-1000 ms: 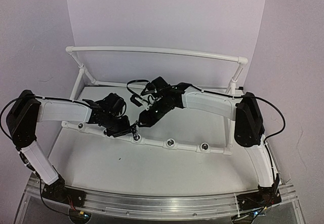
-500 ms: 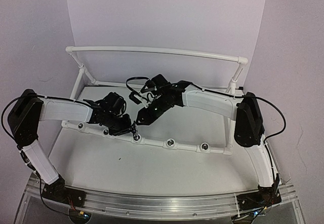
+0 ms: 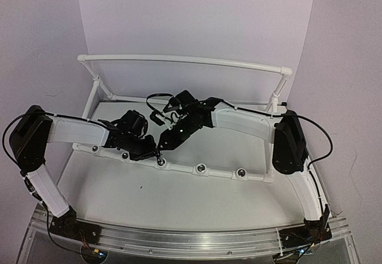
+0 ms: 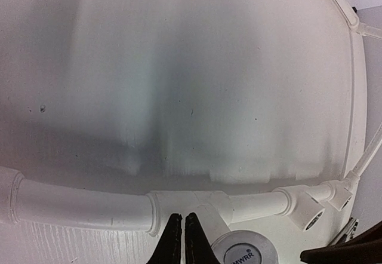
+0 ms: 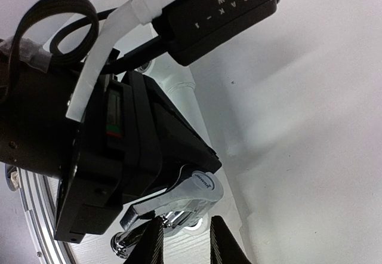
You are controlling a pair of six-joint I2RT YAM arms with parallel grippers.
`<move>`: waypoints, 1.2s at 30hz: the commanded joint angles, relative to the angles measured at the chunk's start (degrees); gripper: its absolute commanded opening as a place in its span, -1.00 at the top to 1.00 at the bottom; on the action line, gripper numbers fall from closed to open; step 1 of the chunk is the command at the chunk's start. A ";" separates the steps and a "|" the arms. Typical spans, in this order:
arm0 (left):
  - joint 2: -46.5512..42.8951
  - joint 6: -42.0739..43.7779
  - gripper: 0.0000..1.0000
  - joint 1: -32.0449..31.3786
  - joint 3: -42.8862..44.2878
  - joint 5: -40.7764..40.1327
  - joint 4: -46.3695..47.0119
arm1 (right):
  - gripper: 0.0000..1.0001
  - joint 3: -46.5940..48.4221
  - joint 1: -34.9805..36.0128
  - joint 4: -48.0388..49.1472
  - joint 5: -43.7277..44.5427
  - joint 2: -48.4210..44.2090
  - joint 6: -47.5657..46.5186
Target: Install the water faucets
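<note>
A chrome water faucet with a labelled round cap stands on the white front pipe, near its middle. In the top view it is mostly hidden by both grippers. My right gripper is open, its fingers either side of the faucet's lower body with a gap on the right side. My left gripper is shut and empty, its tips over the pipe tee just left of the faucet's round cap. In the top view the left gripper and right gripper almost meet.
The front pipe carries round silvery sockets to the right and two more to the left. The white pipe frame's rear rail runs across the back. The left gripper's black body looms close beside the right fingers.
My right gripper has shifted slightly left, closer to the left gripper. The left gripper has barely moved.
</note>
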 commanded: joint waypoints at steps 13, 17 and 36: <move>-4.14 0.86 0.90 0.23 -2.71 3.70 9.11 | 0.49 4.02 1.67 0.89 -3.73 2.45 1.18; -6.83 0.22 0.83 0.32 -3.00 1.96 6.60 | 0.49 1.99 1.32 0.80 -2.51 0.12 0.59; -20.69 -8.69 -0.57 -5.79 0.81 -10.19 -13.08 | -0.15 -16.45 -2.46 -4.25 -6.39 -18.88 -9.41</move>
